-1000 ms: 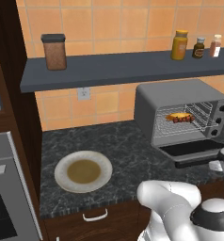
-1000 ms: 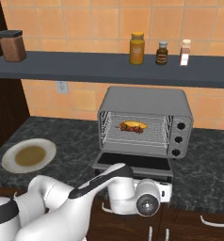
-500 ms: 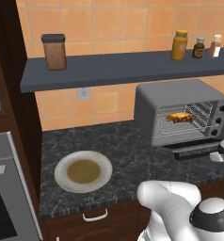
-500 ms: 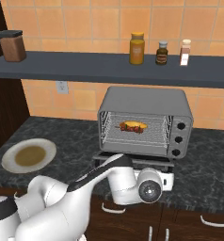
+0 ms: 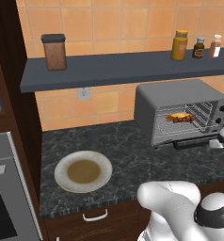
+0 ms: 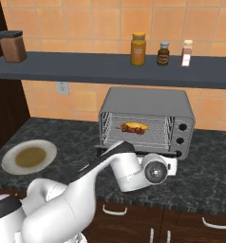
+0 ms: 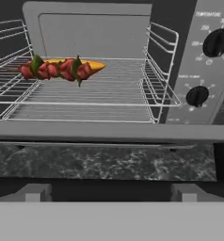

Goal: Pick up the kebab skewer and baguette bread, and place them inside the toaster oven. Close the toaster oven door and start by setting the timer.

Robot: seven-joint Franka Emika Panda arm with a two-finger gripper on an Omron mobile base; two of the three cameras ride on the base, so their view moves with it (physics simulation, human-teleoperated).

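The toaster oven stands on the dark speckled counter in the middle right of the right base view and at the right edge of the left base view. Inside it, on the wire rack, the kebab skewer lies in the upper left of the hand view, touching the baguette bread just behind it; both also show in the oven's middle in the right base view. The toaster oven door crosses the middle of the hand view as a grey band, partly lowered, with the counter visible beneath it. Two dark knobs sit at the upper right. The pincer rises at the bottom of the hand view, its fingers spread wide apart and holding nothing. A plate lies at the lower left in the left base view.
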